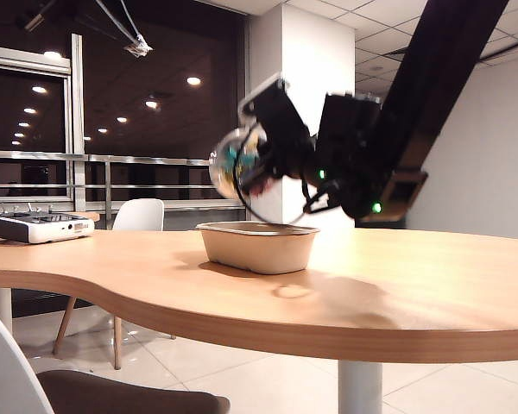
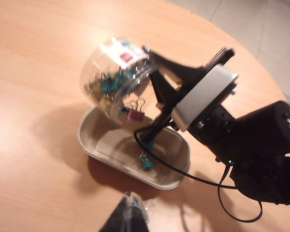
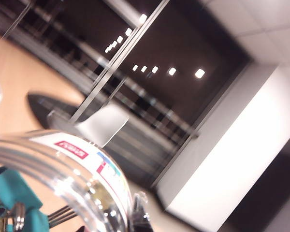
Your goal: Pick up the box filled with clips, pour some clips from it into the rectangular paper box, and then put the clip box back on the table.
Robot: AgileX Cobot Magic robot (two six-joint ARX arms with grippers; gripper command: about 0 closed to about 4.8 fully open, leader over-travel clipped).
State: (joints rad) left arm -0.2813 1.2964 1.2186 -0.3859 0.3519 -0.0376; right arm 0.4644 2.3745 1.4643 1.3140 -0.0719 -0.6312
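The right gripper (image 2: pixel 152 72) pinches the box filled with clips (image 2: pixel 115 77) and holds it tipped over the rectangular paper box (image 2: pixel 176 164), at the centre of the exterior view. A pink clip (image 2: pixel 135 113) hangs at the mouth — a teal one (image 2: pixel 146 162) lies inside the tray. The left gripper (image 2: pixel 130 205) is pressed together at the bottom edge of the left wrist view, above the table (image 2: pixel 34 145).

Office: ceiling tiles (image 1: pixel 388 21), glass wall (image 1: pixel 155 112), meeting table (image 1: pixel 414 285), chairs (image 1: pixel 138 216).
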